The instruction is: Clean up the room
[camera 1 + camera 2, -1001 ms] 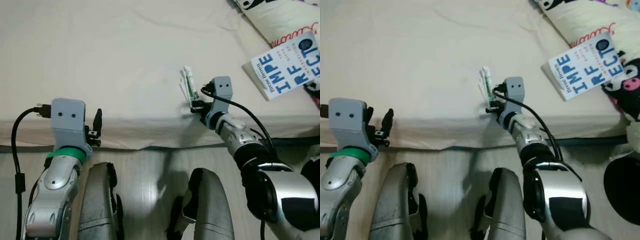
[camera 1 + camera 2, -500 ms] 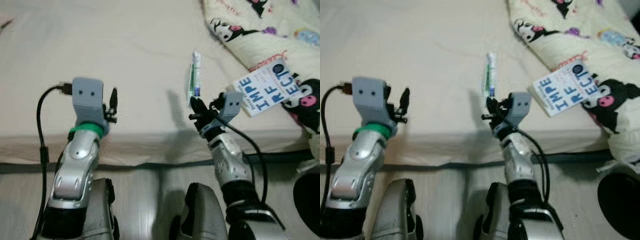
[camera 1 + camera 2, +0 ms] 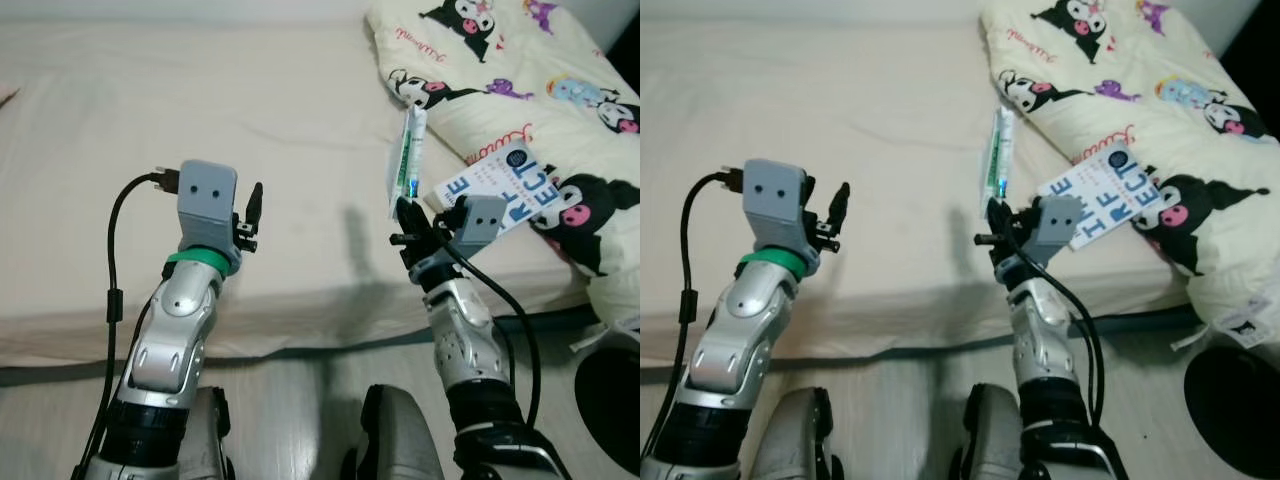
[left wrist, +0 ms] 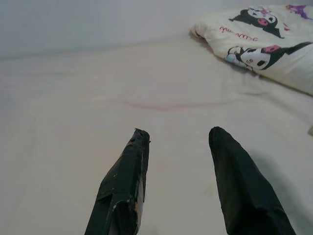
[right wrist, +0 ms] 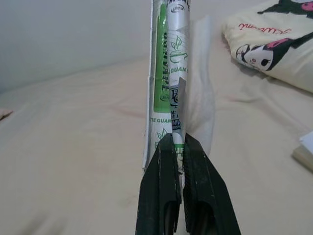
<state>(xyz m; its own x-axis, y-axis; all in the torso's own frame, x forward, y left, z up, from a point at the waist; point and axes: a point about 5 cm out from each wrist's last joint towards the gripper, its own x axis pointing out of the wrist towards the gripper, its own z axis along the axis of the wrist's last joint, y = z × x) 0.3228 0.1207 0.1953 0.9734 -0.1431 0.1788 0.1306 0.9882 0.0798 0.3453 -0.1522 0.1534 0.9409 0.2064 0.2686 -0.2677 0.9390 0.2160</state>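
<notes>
A flat white and green wrapper (image 3: 409,158) stands upright above the cream bed (image 3: 200,100), pinched at its lower end by my right gripper (image 3: 404,206), which is shut on it. The right wrist view has the same wrapper (image 5: 168,73) rising straight out of the closed black fingers (image 5: 164,196). My left gripper (image 3: 253,208) hovers over the bed near its front edge, open and holding nothing; its two fingers (image 4: 124,181) are spread apart above bare sheet.
A white and blue book (image 3: 520,185) lies on the bed just right of my right gripper. A cream cartoon-print blanket (image 3: 500,70) covers the bed's right side. A dark round object (image 3: 615,410) sits on the floor at lower right.
My right gripper has lifted the wrapper off the sheet and holds it upright. Both arms have risen, and the camera has tilted up, bringing the blanket into view.
</notes>
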